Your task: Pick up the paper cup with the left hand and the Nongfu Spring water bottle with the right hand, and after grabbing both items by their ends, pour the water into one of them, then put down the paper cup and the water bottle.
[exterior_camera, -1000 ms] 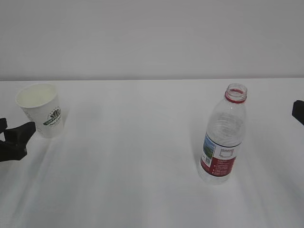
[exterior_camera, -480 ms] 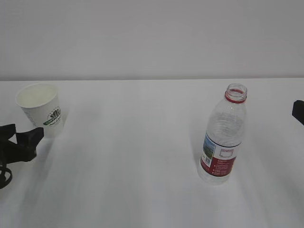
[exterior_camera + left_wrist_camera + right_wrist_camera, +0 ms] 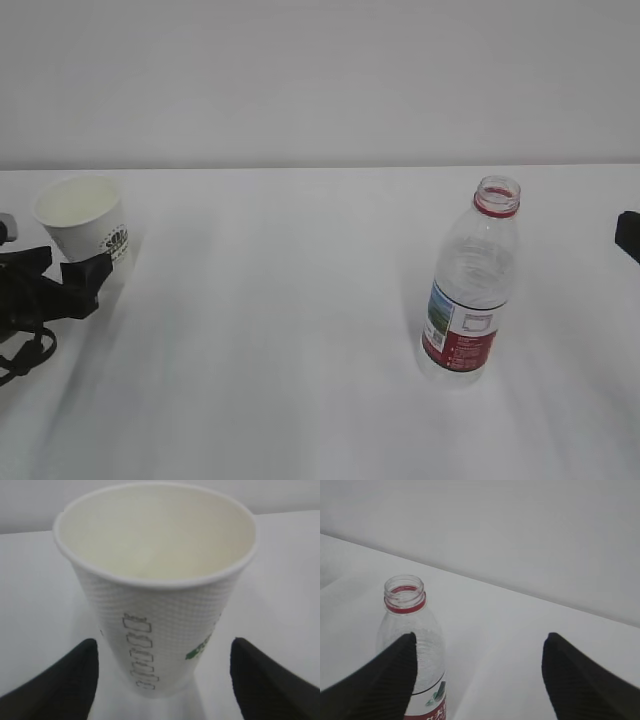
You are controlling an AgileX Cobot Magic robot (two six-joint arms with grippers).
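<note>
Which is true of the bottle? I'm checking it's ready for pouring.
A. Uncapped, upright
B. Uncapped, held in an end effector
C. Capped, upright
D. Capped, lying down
A: the bottle stands upright on the table, its mouth open above the red neck ring, with nothing gripping it.
</note>
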